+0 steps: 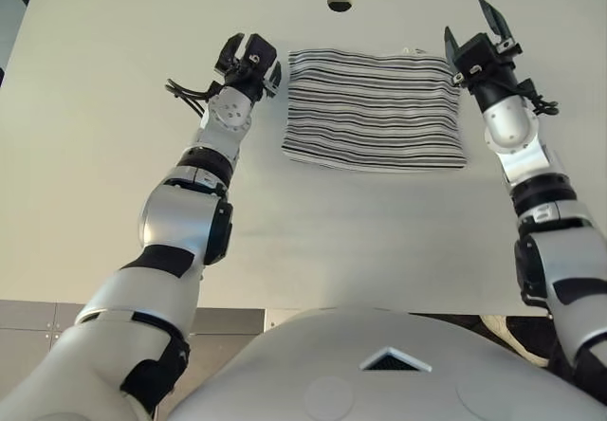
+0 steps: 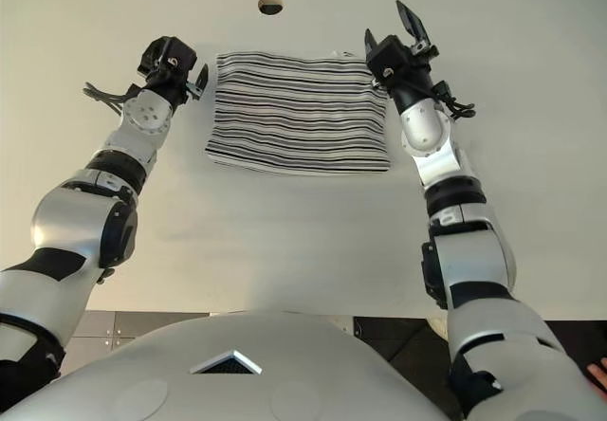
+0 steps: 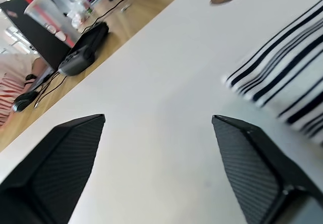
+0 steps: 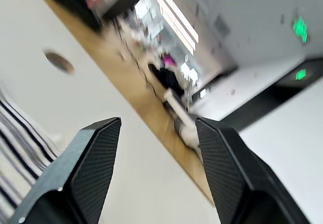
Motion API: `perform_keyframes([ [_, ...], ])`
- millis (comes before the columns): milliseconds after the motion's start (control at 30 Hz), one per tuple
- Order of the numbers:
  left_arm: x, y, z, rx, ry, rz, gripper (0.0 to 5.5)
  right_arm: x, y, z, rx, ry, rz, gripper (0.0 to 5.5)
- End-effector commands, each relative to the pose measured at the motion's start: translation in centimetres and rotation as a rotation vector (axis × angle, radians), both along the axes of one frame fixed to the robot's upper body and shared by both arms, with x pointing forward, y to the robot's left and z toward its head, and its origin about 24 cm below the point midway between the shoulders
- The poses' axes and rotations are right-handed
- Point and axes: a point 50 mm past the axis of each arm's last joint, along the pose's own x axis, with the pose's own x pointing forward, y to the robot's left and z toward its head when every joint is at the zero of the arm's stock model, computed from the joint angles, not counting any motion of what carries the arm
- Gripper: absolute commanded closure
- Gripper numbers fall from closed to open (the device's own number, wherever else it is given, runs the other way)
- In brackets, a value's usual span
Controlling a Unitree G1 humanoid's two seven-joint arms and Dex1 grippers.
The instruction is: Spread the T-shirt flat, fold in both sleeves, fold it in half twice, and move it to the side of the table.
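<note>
The striped T-shirt [image 1: 372,108] lies folded into a compact rectangle on the white table [image 1: 114,174], toward the far middle. My left gripper [image 1: 251,56] hovers just off the shirt's left edge, open and holding nothing; in the left wrist view its fingers [image 3: 55,163] spread wide with a corner of the T-shirt [image 3: 287,77] beside them. At the shirt's far right corner my right gripper [image 1: 471,25] is lifted off the table, open and empty. The right wrist view has its fingers [image 4: 96,168] apart, with striped cloth [image 4: 20,138] below.
A round cable hole [image 1: 339,2] sits in the table just beyond the shirt. The near half of the table and both its sides are bare white surface. Beyond the far edge are wooden desks with dark equipment [image 3: 81,52].
</note>
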Motion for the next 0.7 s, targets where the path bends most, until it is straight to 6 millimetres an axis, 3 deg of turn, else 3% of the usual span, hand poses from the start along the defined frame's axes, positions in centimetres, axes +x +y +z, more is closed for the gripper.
perform_keyframes([
  [33, 0.2, 0.0, 2.1, -0.060, -0.215, -0.015, 1.02, -4.7, -0.6, -1.3, -0.242, 0.117, 0.217, 2.77],
  [133, -1.2, 0.3, 4.0, -0.209, -0.473, -0.022, 1.02, -8.5, -2.9, -3.0, -0.464, 0.274, 0.290, 2.77],
  [267, -4.3, 1.9, 6.2, -0.290, -0.705, 0.034, 1.02, -10.0, -4.0, -5.0, -0.627, 0.374, 0.294, 2.77],
  [367, -6.2, 1.5, 7.4, -0.336, -0.765, 0.019, 1.02, -10.2, -3.6, -6.3, -0.662, 0.394, 0.300, 2.77],
  [467, -8.2, 0.1, 7.9, -0.391, -0.778, -0.042, 1.02, -11.0, -3.1, -6.1, -0.673, 0.383, 0.344, 2.77],
  [600, -9.9, -0.3, 8.5, -0.426, -0.794, -0.062, 1.02, -16.1, -1.6, -5.2, -0.692, 0.416, 0.546, 2.77],
  [700, -10.4, 0.6, 8.0, -0.421, -0.769, -0.025, 1.02, -20.6, 1.4, -4.7, -0.663, 0.445, 0.747, 2.77],
])
